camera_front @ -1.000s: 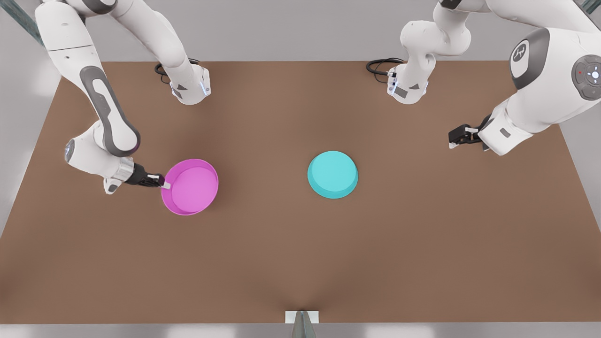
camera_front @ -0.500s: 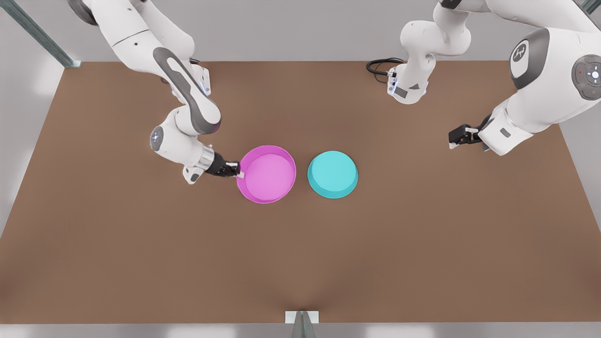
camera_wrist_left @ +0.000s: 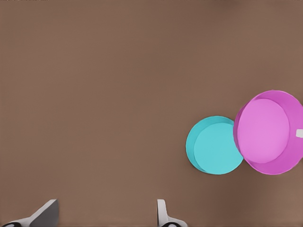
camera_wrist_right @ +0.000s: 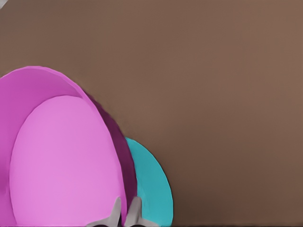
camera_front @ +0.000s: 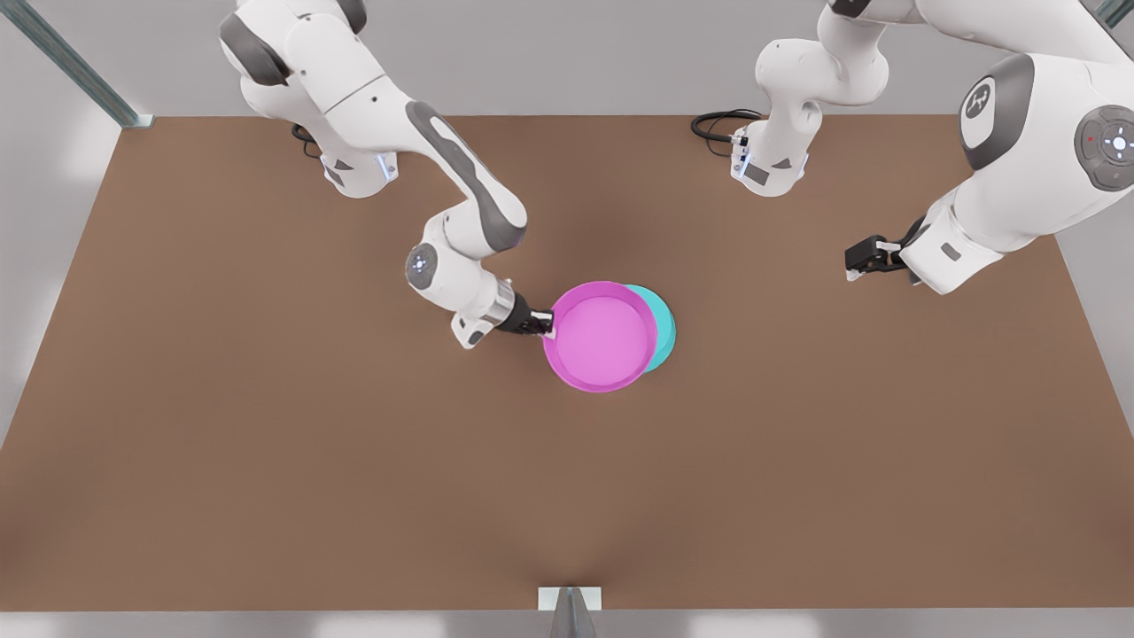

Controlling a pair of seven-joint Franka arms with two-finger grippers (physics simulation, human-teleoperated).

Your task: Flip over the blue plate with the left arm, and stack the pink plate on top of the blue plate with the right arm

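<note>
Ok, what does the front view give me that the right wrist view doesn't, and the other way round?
Front view: most of both arms, with the left gripper waiting off at the front view's right, and a blue plate crescent peeking past the pink plate.
Right wrist view: the right gripper close up, pinching the pink plate's rim wall between its fingers.
Shared: both plates overlapping, pink in front of blue, on the brown table.

one pink plate (camera_front: 602,338), one blue plate (camera_front: 663,330), two arms (camera_front: 461,204)
</note>
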